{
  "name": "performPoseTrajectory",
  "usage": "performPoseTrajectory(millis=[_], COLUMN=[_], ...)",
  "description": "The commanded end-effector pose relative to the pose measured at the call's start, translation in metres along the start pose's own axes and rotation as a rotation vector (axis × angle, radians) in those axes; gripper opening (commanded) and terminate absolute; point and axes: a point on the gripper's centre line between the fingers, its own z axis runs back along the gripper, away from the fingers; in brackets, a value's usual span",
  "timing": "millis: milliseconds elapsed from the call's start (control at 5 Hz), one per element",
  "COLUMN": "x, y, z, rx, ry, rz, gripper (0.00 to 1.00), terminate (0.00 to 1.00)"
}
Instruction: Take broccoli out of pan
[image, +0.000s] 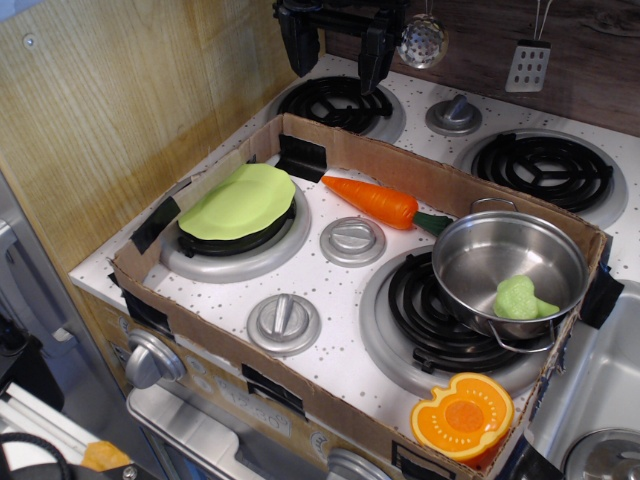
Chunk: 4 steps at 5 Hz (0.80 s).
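Note:
The pale-green broccoli (522, 298) lies inside the shiny steel pan (480, 250), against its front wall. The pan stands on the front right burner (435, 320) of the toy stove. My gripper (338, 52) hangs at the top of the view, above the back left burner, well away from the pan. Its two black fingers (298, 45) are spread apart with nothing between them.
A cardboard wall (400, 160) rings the front stove area. A lime-green plate (240, 202) sits on the front left burner. An orange carrot (375, 200) lies beside the pan. An orange half-pumpkin (463, 415) sits at the front right corner. A ladle (423, 40) and spatula (528, 65) hang behind.

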Motion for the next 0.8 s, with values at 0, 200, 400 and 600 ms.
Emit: performPoseTrajectory(millis=[0, 200, 400, 600], x=[0.000, -0.007, -0.013, -0.024], y=[0.000, -0.006, -0.023, -0.048], z=[0.000, 0.014, 0.038, 0.058], rx=[0.000, 0.025, 0.048, 0.071], ry=[0.000, 0.033, 0.034, 0.019], rz=[0.000, 0.080, 0.183, 0.285], gripper=[1.00, 1.00, 1.00, 1.00], terminate=[0.00, 0.00, 0.00, 0.00])
